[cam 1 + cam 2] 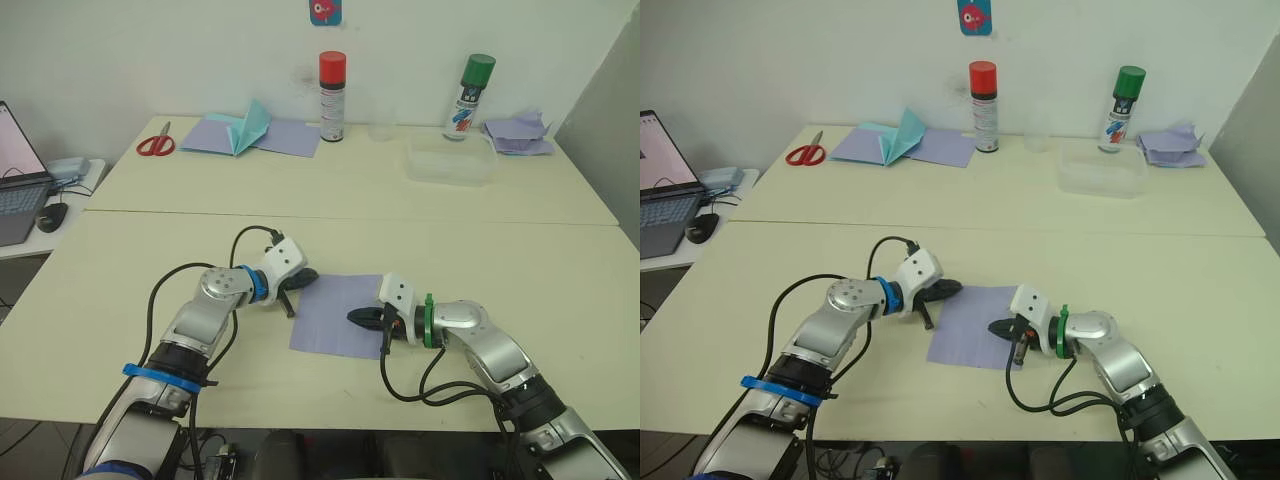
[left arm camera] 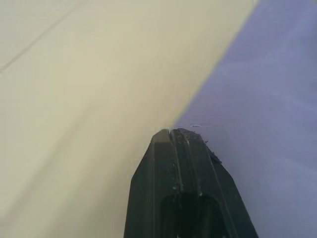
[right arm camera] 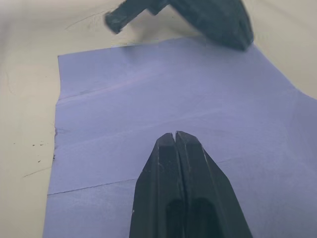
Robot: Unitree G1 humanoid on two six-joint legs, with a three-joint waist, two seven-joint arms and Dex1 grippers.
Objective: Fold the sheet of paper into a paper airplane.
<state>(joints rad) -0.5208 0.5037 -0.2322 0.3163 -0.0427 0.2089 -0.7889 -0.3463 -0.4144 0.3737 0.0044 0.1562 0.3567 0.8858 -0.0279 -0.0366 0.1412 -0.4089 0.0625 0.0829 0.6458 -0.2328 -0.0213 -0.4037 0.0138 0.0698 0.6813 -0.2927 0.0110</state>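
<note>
Paper sheet point(image 1: 338, 314) is lying flat on the near table point(image 1: 120, 300), pretty much dead center between my two arms, with a few lengthwise creases showing across it. Far side of the desk is cluttered but well apart from it: red scissors point(image 1: 155, 144) at far left, some lavender sheets with a teal folded shape point(image 1: 250, 130) on them, a red-capped spray can point(image 1: 332, 96), a green-capped spray can point(image 1: 469, 96), a clear plastic tub point(image 1: 450, 160) and a crumpled lavender heap point(image 1: 518, 133) at far right. A laptop point(image 1: 20, 190) and mouse point(image 1: 52, 215) sit off to the left on a side table. Nothing is blocking the sheet.

My left gripper point(image 1: 303, 277) has its fingers pressed together, tip right at the sheet's left edge near the far corner. My right gripper point(image 1: 362, 317) is pinched together too, holding nothing, sitting low over the sheet's right half.
</note>
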